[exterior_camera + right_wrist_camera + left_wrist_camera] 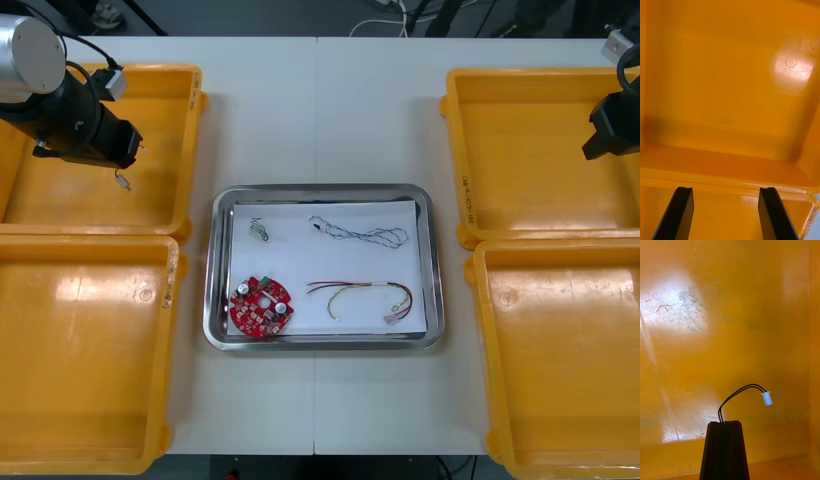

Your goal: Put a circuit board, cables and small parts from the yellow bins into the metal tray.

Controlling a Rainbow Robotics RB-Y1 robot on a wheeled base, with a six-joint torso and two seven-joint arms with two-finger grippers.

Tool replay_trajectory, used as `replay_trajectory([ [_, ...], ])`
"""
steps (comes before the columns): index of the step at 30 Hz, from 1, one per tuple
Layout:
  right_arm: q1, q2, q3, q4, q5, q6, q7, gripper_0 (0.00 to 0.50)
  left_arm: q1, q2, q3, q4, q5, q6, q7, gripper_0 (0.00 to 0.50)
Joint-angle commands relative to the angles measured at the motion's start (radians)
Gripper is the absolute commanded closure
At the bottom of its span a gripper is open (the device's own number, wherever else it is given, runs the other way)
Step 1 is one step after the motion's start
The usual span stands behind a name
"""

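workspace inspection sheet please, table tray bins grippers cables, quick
surface: light table, two yellow plastic bins at each side
job's things: shiny metal tray holds round red circuit board, small metal part
clutter: nothing seen
grippers: left gripper shut on thin black cable over far left bin; right gripper open over far right bin
cables: thin twisted cable, red and yellow cable, both in tray
surroundings: dark floor beyond table

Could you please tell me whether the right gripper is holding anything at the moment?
No, the right gripper is open over a yellow bin, with nothing between its fingers.
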Motion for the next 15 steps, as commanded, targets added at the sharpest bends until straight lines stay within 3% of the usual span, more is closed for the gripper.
replay_trajectory([
  [1,0.054,-0.064,-0.09,-0.041,-0.02,0.004,-0.037,0.0,0.004,0.038,-0.002,-0.002,-0.013,-0.011,-0.058,0.5],
  [8,0.149,-0.07,-0.177,-0.1,-0.041,0.004,-0.053,0.0,0.02,0.038,-0.002,0.0,-0.006,-0.025,-0.063,0.494],
  [9,0.164,-0.069,-0.186,-0.109,-0.047,0.004,-0.054,0.0,0.023,0.038,-0.002,-0.002,-0.004,-0.028,-0.064,0.455],
  [10,0.183,-0.069,-0.196,-0.121,-0.05,0.004,-0.056,0.0,0.027,0.038,-0.002,-0.002,-0.006,-0.031,-0.066,0.368],
  [11,0.194,-0.069,-0.2,-0.13,-0.052,0.004,-0.057,0.0,0.028,0.038,-0.002,-0.002,-0.004,-0.034,-0.067,0.312],
  [13,0.235,-0.069,-0.223,-0.167,-0.058,0.004,-0.062,0.0,0.03,0.038,0.0,-0.002,-0.007,-0.037,-0.067,0.102],
  [15,0.263,-0.069,-0.237,-0.195,-0.066,0.004,-0.063,0.0,0.03,0.038,-0.002,-0.002,-0.007,-0.037,-0.067,0.0],
])
